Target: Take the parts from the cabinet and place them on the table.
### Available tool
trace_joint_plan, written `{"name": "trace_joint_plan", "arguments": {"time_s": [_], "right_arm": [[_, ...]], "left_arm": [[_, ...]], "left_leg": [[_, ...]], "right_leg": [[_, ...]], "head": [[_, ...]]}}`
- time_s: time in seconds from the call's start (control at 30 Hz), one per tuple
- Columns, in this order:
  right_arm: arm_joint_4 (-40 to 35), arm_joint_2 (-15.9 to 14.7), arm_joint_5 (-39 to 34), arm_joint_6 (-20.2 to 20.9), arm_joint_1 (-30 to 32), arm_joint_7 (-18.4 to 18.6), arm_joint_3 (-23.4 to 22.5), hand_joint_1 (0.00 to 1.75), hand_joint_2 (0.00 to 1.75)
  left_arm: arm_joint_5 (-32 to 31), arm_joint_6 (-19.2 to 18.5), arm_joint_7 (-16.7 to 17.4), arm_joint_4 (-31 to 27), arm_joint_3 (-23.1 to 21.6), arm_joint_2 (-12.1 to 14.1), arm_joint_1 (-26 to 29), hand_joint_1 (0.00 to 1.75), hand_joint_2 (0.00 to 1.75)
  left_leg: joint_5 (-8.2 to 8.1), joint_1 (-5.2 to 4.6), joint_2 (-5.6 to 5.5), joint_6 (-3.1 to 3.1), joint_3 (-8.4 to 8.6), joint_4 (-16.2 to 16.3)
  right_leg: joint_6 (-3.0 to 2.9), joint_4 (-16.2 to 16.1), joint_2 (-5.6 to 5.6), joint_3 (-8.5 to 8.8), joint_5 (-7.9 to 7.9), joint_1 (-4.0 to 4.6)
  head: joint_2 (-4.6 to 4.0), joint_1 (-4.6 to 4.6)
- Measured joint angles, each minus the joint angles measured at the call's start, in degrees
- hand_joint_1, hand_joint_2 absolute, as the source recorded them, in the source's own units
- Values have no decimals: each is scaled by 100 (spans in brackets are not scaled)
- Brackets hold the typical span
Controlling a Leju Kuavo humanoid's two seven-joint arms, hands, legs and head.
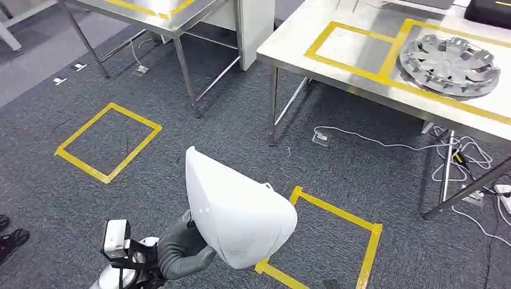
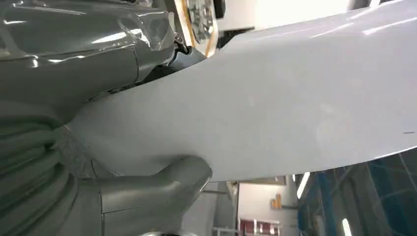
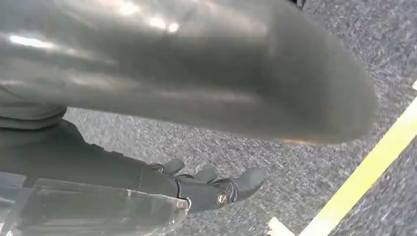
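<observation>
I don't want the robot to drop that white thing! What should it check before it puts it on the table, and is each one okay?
1. Left hand holds the white part firmly: ok, thumb and fingers press it from both sides in the left wrist view.
2. Right hand is free to help: ok, its fingers are spread over the carpet, holding nothing.
3. A taped box on the table is free: ok, the one beside the wheel cover looks bare.
4. Robot is close enough to the table: not ok, carpet lies between.
5. Path is safe: cannot tell, white cables lie on the floor near the table legs.
</observation>
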Motion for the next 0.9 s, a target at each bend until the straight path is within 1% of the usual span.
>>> {"name": "trace_joint_plan", "arguments": {"time_s": [0.03,0.07,0.1,0.13,0.17,0.2,0.23,0.27,0.3,0.33,0.37,0.4,0.43,0.47,0.5,0.53,0.57,0.6,0.63,0.67,0.7,0.73,0.77,0.8,0.83,0.87,0.9], "right_arm": [[0,18,0,-2,-1,-7,0,0,0],[0,6,-2,-24,-10,-7,-2,0,0],[0,7,-4,-31,0,-11,-2,0,0],[0,7,-17,-59,37,-20,-4,0,0],[0,9,-20,-81,67,-31,-7,0,0],[2,-20,-26,-101,97,-46,-9,0,0],[2,-11,-26,-109,106,-66,-9,0,0],[2,-15,-19,-114,104,-74,-9,0,0],[2,-44,5,-111,101,-74,-9,0,0],[0,-65,20,-90,116,-74,-9,0,0],[0,-88,24,-81,143,-76,-7,0,0],[2,-114,26,-79,180,-85,-7,0,0],[2,-157,26,-79,215,-101,-7,0,0],[2,-194,26,-83,243,-114,-7,0,0],[2,-227,26,-96,259,-120,-7,0,0],[0,-245,26,-101,259,-127,-7,0,0],[0,-260,31,-103,268,-129,-7,0,0],[0,-269,31,-111,274,-127,-7,0,0],[0,-282,31,-120,298,-127,-7,0,0],[0,-289,29,-133,324,-122,-7,0,0],[0,-289,29,-146,333,-111,-7,0,0],[0,-284,31,-157,345,-105,-4,0,0],[0,-286,37,-170,343,-100,-4,0,0],[0,-289,57,-186,336,-100,-4,0,0],[0,-291,79,-201,337,-101,-4,0,0],[0,-293,88,-201,343,-101,-4,0,0],[0,-297,90,-201,351,-101,-4,0,0]], "left_arm": [[9,-2,0,2,4,13,8,175,175],[26,-9,-9,0,15,17,26,175,175],[44,-20,-11,2,18,20,33,175,175],[52,-35,-15,2,31,31,36,175,175],[66,-66,-26,2,42,24,35,175,175],[83,-98,-42,2,46,9,42,175,175],[96,-125,-44,9,46,4,51,175,175],[116,-142,-59,9,46,-7,57,175,175],[118,-164,-59,24,52,-11,80,175,175],[120,-188,-63,46,55,-11,101,175,175],[120,-197,-70,61,52,-15,110,175,175],[129,-201,-77,77,54,-22,117,175,175],[135,-221,-87,83,57,-24,122,175,175],[146,-240,-98,89,63,-24,126,175,175],[146,-245,-112,92,77,-37,137,175,175],[146,-247,-131,92,92,-50,142,175,175],[146,-253,-146,96,105,-55,150,175,175],[144,-269,-157,98,109,-57,160,175,175],[140,-282,-160,107,126,-66,174,175,175],[138,-282,-166,107,140,-68,177,175,175],[136,-282,-181,107,153,-72,178,175,175],[124,-284,-190,107,166,-70,183,175,175],[120,-291,-203,107,179,-70,202,175,175],[120,-291,-210,114,184,-70,222,175,175],[118,-295,-212,122,184,-68,247,175,175],[112,-293,-212,135,186,-61,274,175,175],[107,-293,-212,149,188,-59,297,175,175]], "left_leg": [[-100,19,-209,43,102,-167],[-59,-5,-180,39,107,-230],[-81,-30,-126,47,105,-235],[-82,-40,-90,51,100,-244],[-55,-39,-28,65,131,-299],[36,45,88,59,196,-443],[65,14,119,89,219,-496],[81,8,203,108,204,-497],[80,-5,297,108,189,-496],[80,-17,388,108,178,-495],[80,-21,463,107,170,-491],[79,-21,529,105,172,-490],[76,-21,586,99,175,-489],[69,-18,645,86,178,-477],[51,-17,698,58,177,-448],[23,-49,753,13,174,-401],[-7,-78,790,-33,160,-374],[-4,-81,823,-63,171,-375],[-6,-73,877,-92,182,-376],[-6,-66,933,-116,190,-378],[-43,-39,925,-157,169,-354],[-181,-11,684,-194,130,-209],[-431,6,462,-212,-17,147],[-693,7,341,-229,-240,650],[-905,6,294,-242,-487,1173],[-981,7,284,-239,-627,1466],[-935,6,283,-225,-660,1521]], "right_leg": [[32,-3,43,-17,22,0],[49,14,106,-50,32,3],[86,13,157,-89,54,-23],[117,-3,202,-111,75,-45],[159,-33,259,-124,102,-26],[153,23,171,-156,75,-4],[131,201,-123,-275,-49,28],[104,579,-305,-471,-236,20],[91,1108,-403,-719,-445,4],[100,1584,-437,-940,-610,-12],[144,1863,-447,-1060,-670,-25],[197,1798,-456,-1013,-618,-42],[268,1475,-476,-819,-483,-59],[336,939,-537,-518,-297,-69],[386,303,-665,-159,-110,-76],[312,-38,-945,0,-97,-57],[259,-35,-912,27,-47,-31],[193,9,-826,3,-52,-23],[160,15,-788,-22,-49,-13],[117,6,-722,-45,-32,-9],[65,-16,-660,-26,0,-92],[49,-13,-628,-39,9,-94],[-8,-11,-601,-49,28,-90],[-25,-9,-555,-65,38,-82],[-32,-4,-506,-81,42,-60],[-46,-4,-472,-87,50,-41],[-48,-3,-435,-88,51,-20]], "head": [[0,17],[0,15],[0,-20],[0,-22],[0,-20],[0,-18],[0,4],[0,26],[0,26],[0,26],[0,28],[0,28],[0,28],[0,30],[0,33],[0,28],[0,18],[0,11],[0,13],[0,13],[0,13],[0,4],[0,-9],[0,-13],[0,-13],[0,-11],[0,-11]]}}
